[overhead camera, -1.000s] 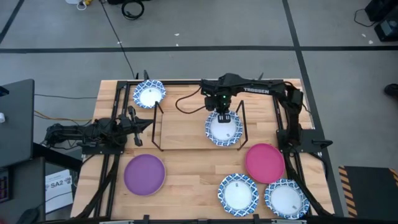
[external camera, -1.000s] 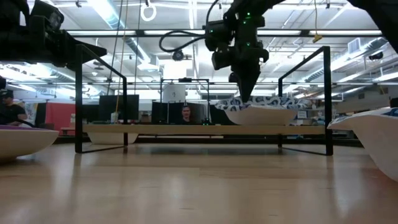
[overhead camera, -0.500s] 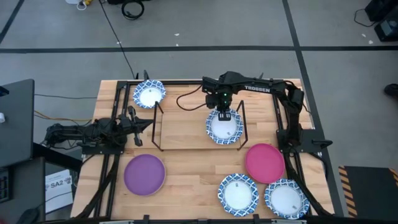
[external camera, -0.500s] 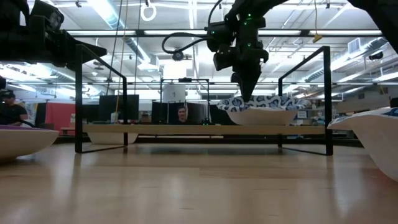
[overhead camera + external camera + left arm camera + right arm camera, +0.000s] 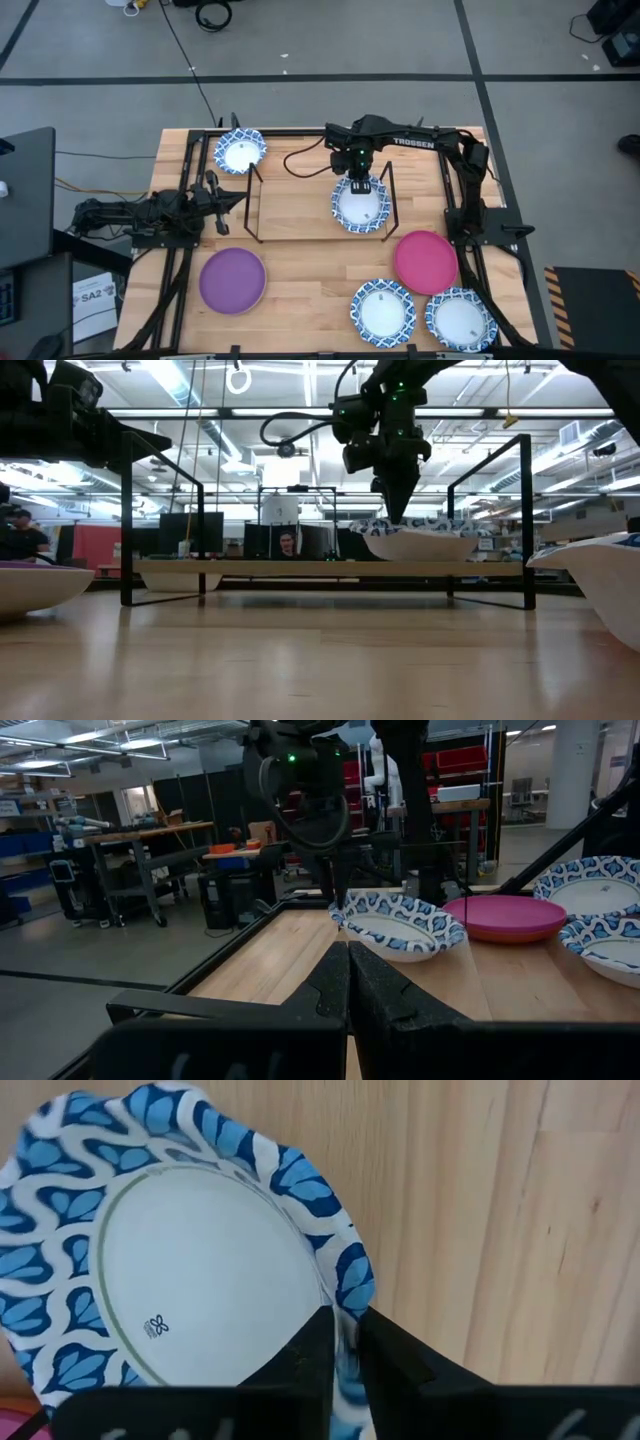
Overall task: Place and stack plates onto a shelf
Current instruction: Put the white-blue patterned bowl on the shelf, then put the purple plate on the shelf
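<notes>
— How many plates do you count?

— I see six: four blue-and-white, one purple plate [image 5: 232,280], one magenta plate [image 5: 425,261]. One patterned plate [image 5: 360,205] lies on the shelf [image 5: 300,212] at its right end; the board's left and middle are bare.

— Grippers?

— Right gripper [image 5: 341,1342] sits at that plate's far rim, the rim between its fingers with only a thin gap; I can't tell from here whether it grips. Left gripper [image 5: 347,982] is closed on nothing, left of the shelf.
</notes>
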You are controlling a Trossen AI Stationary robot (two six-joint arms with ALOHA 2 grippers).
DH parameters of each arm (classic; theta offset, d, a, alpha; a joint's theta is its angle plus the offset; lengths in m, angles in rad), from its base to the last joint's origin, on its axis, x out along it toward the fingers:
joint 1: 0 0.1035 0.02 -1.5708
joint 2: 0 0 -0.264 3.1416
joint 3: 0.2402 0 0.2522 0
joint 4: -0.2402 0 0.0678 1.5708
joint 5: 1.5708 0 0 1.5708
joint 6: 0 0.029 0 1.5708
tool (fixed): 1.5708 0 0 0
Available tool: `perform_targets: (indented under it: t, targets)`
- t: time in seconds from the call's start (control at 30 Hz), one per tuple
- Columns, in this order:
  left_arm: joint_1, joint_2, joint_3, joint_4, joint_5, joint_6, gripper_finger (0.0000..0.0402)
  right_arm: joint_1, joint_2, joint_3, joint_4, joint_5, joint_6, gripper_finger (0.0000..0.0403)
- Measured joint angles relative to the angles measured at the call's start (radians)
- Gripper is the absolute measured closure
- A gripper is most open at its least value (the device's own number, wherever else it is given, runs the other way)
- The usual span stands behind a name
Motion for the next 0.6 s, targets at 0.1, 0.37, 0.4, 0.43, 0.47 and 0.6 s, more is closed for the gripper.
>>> perform_targets:
  t: [0.1,0.37,0.4,0.43,0.47,0.6]
  targets:
    - [0.000,0.000,0.000,0.000,0.000,0.000,0.0397,0.000,0.000,0.000,0.000,0.000,0.000,0.0327]
    - [0.000,0.000,0.000,0.000,0.000,0.000,0.0397,0.000,0.000,0.000,0.000,0.000,0.000,0.0281]
    - [0.000,0.000,0.000,0.000,0.000,0.000,0.0397,0.000,0.000,0.000,0.000,0.000,0.000,0.0276]
    - [0.000,0.000,0.000,0.000,0.000,0.000,0.0397,0.000,0.000,0.000,0.000,0.000,0.000,0.0271]
    - [0.000,0.000,0.000,0.000,0.000,0.000,0.0397,0.000,0.000,0.000,0.000,0.000,0.000,0.0267]
    - [0.000,0.000,0.000,0.000,0.000,0.000,0.0397,0.000,0.000,0.000,0.000,0.000,0.000,0.0251]
